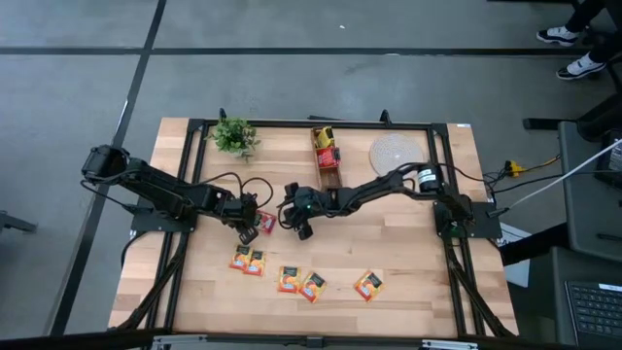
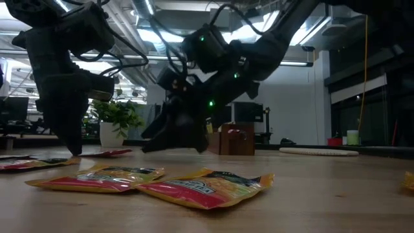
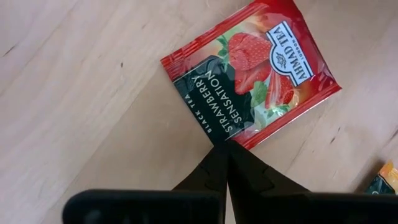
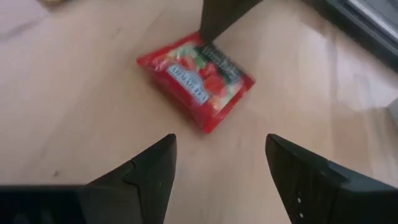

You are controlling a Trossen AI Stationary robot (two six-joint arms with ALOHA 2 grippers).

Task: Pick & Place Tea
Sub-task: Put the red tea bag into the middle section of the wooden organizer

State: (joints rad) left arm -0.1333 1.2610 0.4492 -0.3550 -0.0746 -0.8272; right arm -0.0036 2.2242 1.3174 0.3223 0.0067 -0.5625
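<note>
I have the left gripper (image 3: 227, 152) bent down at mid-table, fingers pressed together on the near edge of the strawberry tea sachet (image 3: 249, 81) — pinning it flat, I judge, so it won't slide. The right gripper (image 4: 217, 165) reaches in low from the right, fingers spread wide, empty, aimed at it.

The table (image 1: 408, 262) is pale wood with a smooth, matt finish and fine grain lines. The red tea sachet (image 3: 249, 78) looks like glossy printed foil or plastic film (slightly crinkled at its edges). The gripper fingers (image 4: 152, 171) are matt dark plastic.
</note>
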